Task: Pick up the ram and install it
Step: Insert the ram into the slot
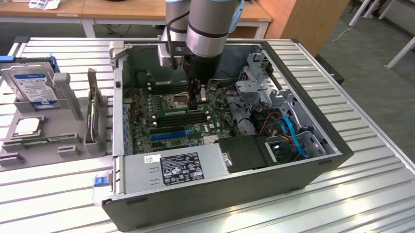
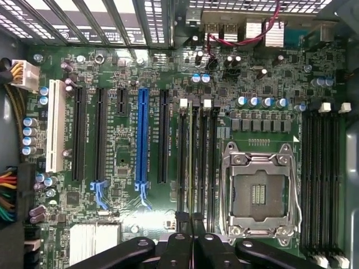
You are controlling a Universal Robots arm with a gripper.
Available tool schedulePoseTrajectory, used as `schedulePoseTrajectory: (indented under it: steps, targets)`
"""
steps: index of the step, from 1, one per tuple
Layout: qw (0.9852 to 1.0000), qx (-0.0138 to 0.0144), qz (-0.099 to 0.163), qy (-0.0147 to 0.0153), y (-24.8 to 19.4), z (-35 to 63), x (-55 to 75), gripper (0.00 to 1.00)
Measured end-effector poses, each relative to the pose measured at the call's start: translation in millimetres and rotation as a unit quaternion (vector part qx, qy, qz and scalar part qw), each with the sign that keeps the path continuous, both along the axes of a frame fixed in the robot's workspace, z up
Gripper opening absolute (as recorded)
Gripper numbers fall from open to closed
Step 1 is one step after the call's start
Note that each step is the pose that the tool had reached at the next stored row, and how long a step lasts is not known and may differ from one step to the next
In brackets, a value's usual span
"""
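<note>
1. At the exterior view's left, a hard drive (image 1: 29,82) and an expansion card (image 1: 94,109) stand in a grey holder (image 1: 39,145), apart from the computer case (image 1: 227,194).
2. Centre: the gripper (image 1: 199,103) reaches into the case, jaws narrow, pinching the ram (image 2: 190,157). The ram shows edge-on among the memory slots (image 2: 203,157); whether it is seated cannot be told.
3. Right: blue cables (image 1: 292,133) lie near the case wall.

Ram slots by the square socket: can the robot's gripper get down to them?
Probably yes. The case lies open, and the gripper, shut on the ram, sits right at the ram slots beside the socket. No cable or card crosses that spot.
</note>
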State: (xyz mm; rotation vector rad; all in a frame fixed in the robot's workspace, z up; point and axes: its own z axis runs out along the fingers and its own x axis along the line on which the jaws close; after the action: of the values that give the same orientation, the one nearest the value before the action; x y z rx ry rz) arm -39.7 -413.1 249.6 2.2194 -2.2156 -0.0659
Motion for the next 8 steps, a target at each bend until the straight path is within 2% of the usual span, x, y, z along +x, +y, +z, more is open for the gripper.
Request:
schedulePoseTrajectory:
  steps: [8]
  targets:
    - [1.0000, -0.0001, 0.000, 0.0000, 0.0, -3.4, -0.4, 0.12]
